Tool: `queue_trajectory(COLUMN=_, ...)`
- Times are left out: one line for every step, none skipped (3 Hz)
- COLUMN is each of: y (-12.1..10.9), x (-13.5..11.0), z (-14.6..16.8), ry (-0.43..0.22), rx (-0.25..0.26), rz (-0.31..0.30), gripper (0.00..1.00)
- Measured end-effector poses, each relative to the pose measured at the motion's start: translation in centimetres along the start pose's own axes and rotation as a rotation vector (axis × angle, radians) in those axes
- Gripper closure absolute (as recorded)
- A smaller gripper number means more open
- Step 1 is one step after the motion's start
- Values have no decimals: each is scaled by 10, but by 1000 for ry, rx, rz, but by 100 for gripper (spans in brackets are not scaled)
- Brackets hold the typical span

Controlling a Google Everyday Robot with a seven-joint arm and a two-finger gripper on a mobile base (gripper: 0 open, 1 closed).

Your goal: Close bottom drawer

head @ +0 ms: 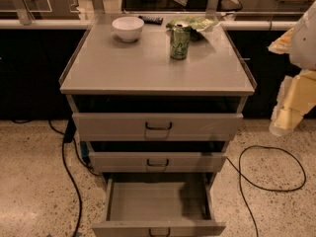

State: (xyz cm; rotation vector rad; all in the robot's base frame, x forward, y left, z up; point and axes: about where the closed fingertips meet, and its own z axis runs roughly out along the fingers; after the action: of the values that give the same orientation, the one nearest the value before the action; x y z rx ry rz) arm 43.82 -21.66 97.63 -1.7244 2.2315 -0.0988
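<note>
The bottom drawer (148, 201) stands pulled far out of the grey desk (148, 65), at the lower edge of the view. Its shallow tray lies open to the camera and looks bare inside, with a dark shadow over its right part. Its slim front sits at the very bottom of the frame, and the small dark loop handle (159, 232) at its centre is cut off by the edge.

Above it, the middle drawer (158, 162) and the top drawer (158, 126) each show a dark handle at the centre of the front.

On the desk top, a white bowl (128, 28) sits at the back left. A green can (180, 42) stands upright right of centre, and a crumpled green-and-white bag (195, 22) lies just behind it. A small dark flat object (150, 19) lies at the back edge.

The pincer (291, 110) hangs at the right edge of the view, pale yellow, beside the desk's right side at a height above the desk top and well apart from the bottom drawer. It is open.

Black cables (269, 167) trail over the speckled floor on both sides
</note>
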Motion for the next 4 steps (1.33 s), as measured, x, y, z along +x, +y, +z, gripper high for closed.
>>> queue_trajectory(y=0, x=0, z=0, ry=0, rx=0, rz=0, gripper=0)
queue_trajectory(y=5, x=-1, z=-3, ry=18, rx=14, rz=-9, gripper=0)
queue_trajectory(y=0, x=24, z=-6, ry=18, rx=32, rz=72, gripper=0)
queue_trajectory(y=-15, x=69, z=-9, ry=18, rx=49, rz=195, gripper=0)
